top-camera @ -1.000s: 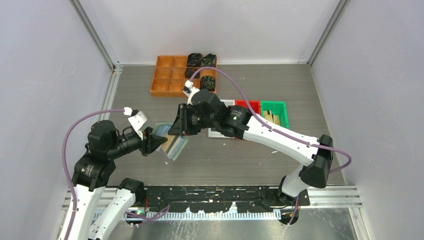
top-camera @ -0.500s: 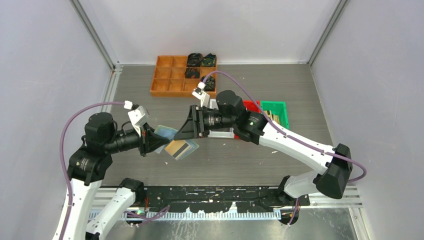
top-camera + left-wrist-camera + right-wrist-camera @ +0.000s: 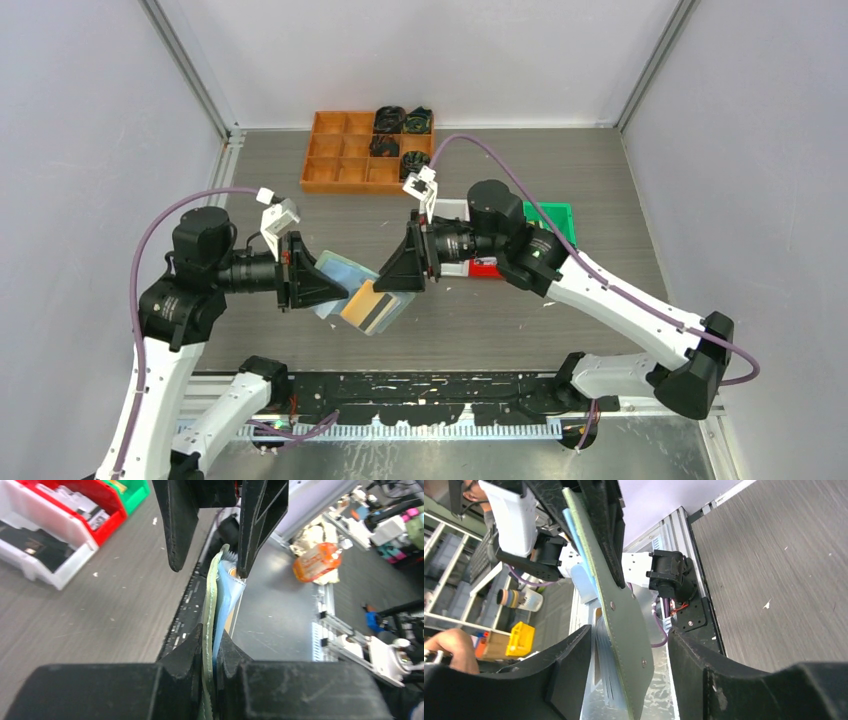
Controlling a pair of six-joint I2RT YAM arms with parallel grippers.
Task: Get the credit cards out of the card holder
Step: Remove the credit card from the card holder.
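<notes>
The card holder (image 3: 345, 271), sage green outside and pale blue inside, hangs in the air over the near part of the table. My left gripper (image 3: 338, 289) is shut on its left edge; the left wrist view shows the fingers (image 3: 187, 652) pinching the green and blue layers (image 3: 216, 610). An orange credit card (image 3: 367, 307) with a dark stripe sticks out of the holder's lower right end. My right gripper (image 3: 388, 282) stands open astride that end. In the right wrist view the green flap (image 3: 624, 625) passes between the spread fingers (image 3: 574, 665), with pale card edges (image 3: 608, 672) beside it.
An orange tray (image 3: 340, 165) with black coiled items stands at the back. White (image 3: 452, 211), red (image 3: 487, 269) and green (image 3: 558, 214) bins sit behind the right arm. The black rail (image 3: 450, 385) runs along the table's near edge.
My right gripper has opened and drawn back to the right. The left gripper closed on the holder and swung it rightward. The orange card shows about as far out of the holder as before.
</notes>
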